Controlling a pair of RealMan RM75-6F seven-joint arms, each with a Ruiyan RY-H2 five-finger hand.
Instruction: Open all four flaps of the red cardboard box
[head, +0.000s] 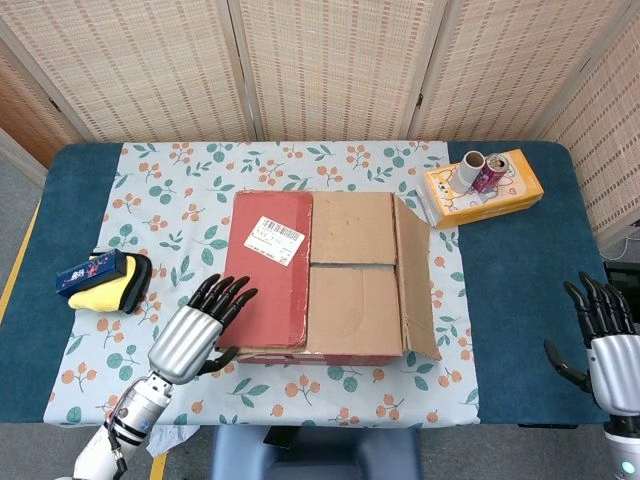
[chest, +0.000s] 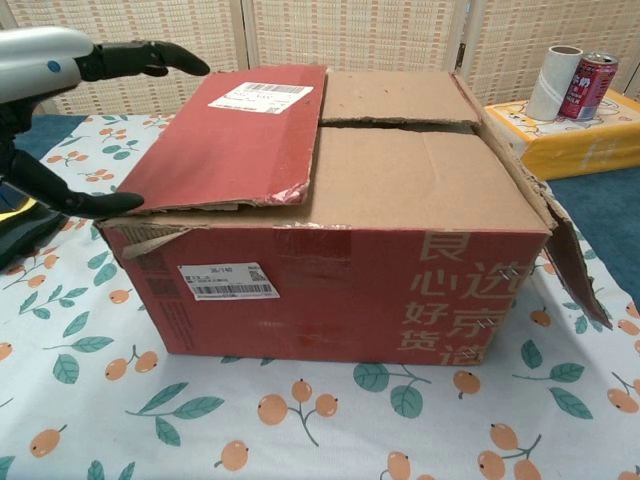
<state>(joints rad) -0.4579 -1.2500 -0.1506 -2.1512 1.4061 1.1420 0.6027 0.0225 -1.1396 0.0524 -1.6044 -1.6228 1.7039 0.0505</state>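
Your red cardboard box (head: 325, 275) sits in the middle of the counter (head: 520, 270), on the floral cloth (head: 170, 190), nearer the front edge than the back. Its red left flap (head: 265, 268) lies folded down over the top with a white label (head: 274, 239) on it. The 2 plain brown inner flaps (head: 352, 270) lie flat beside it, meeting at a seam across the box. The right flap (head: 418, 278) is lifted off the top and slants outward over the box's right side.

Your left hand (head: 198, 331) is at the box's front-left corner, fingers (chest: 145, 58) spread and holding nothing. In the chest view the upper fingers reach over the left edge of the red flap while the thumb (chest: 75, 197) points at the flap's front-left corner; I cannot tell whether it touches the cardboard.

Your right hand (head: 608, 345) is well apart from the box, just inside the counter's right edge near the front corner, fingers apart and upright, holding nothing.

At the back-right corner a yellow carton (head: 484, 188) carries a paper roll (head: 467, 171) and a red can (head: 490, 172). Near the left edge lie a yellow-and-black cloth (head: 118, 285) and a blue packet (head: 90, 271) touching it.
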